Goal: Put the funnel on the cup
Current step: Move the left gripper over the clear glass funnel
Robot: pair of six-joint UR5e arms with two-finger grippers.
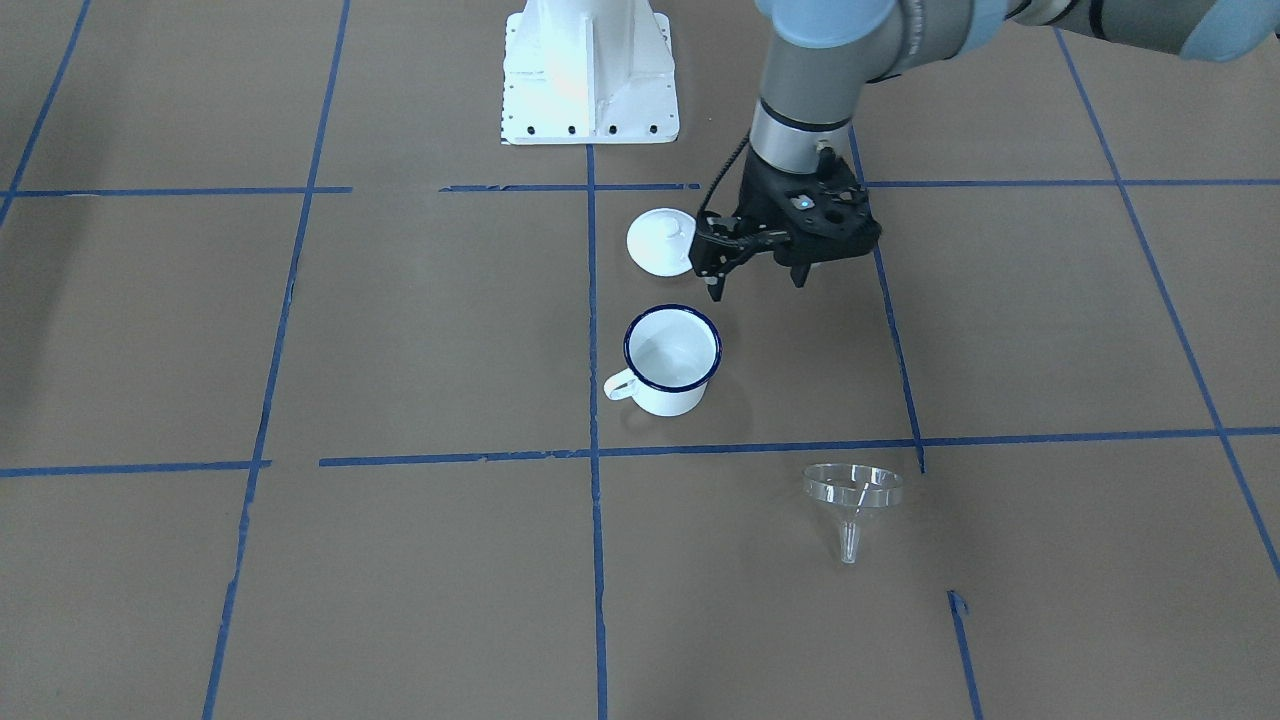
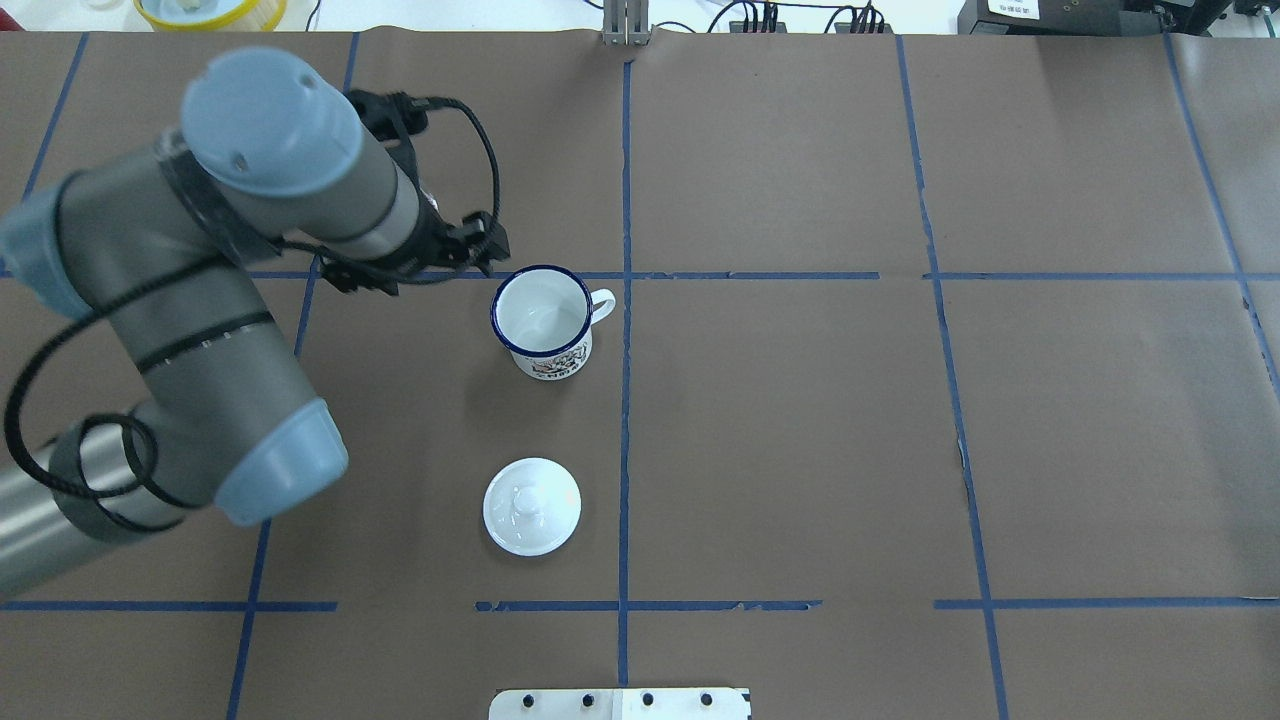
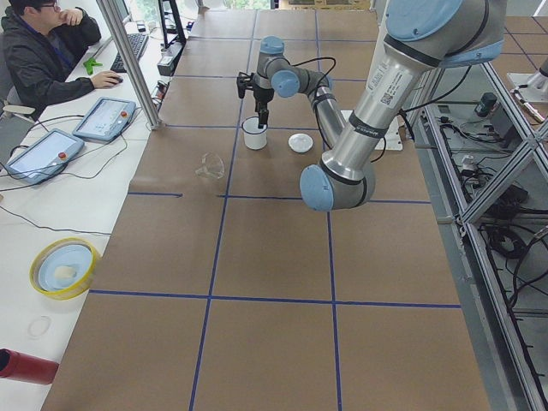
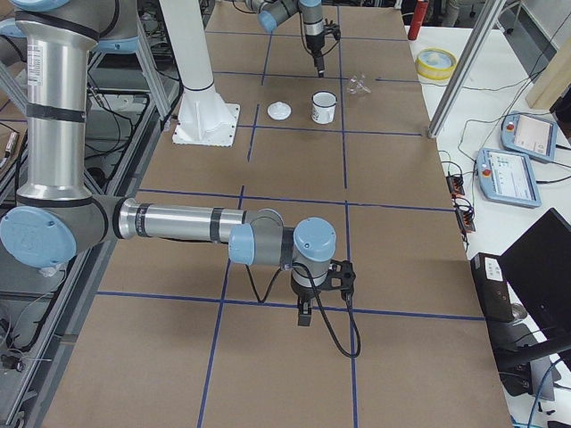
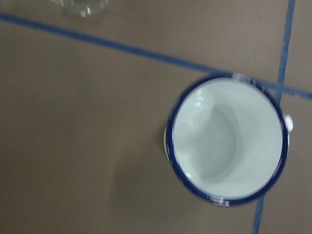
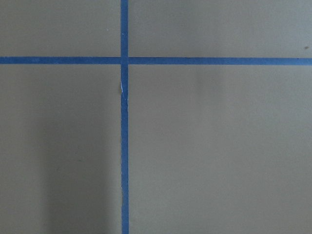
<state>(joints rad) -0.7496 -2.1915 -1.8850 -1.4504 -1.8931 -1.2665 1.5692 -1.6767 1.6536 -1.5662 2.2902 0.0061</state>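
Note:
The cup (image 1: 672, 360) is a white enamel mug with a dark blue rim, upright near the table's middle, and it also shows in the overhead view (image 2: 541, 320) and from above in the left wrist view (image 5: 226, 141). The clear funnel (image 1: 852, 495) lies on its side, apart from the cup on the operators' side. Only its edge (image 5: 80, 6) shows in the left wrist view, and my arm hides it in the overhead view. My left gripper (image 1: 756, 288) hovers open and empty beside the cup. My right gripper (image 4: 303, 316) hangs far off over bare table, and it is open.
A round white knobbed lid (image 1: 660, 242) lies between the cup and the white robot base plate (image 1: 590, 70). A yellow bowl (image 3: 62, 267) and tablets sit on the side desk, where an operator (image 3: 43, 51) is seated. Blue tape lines cross the brown table.

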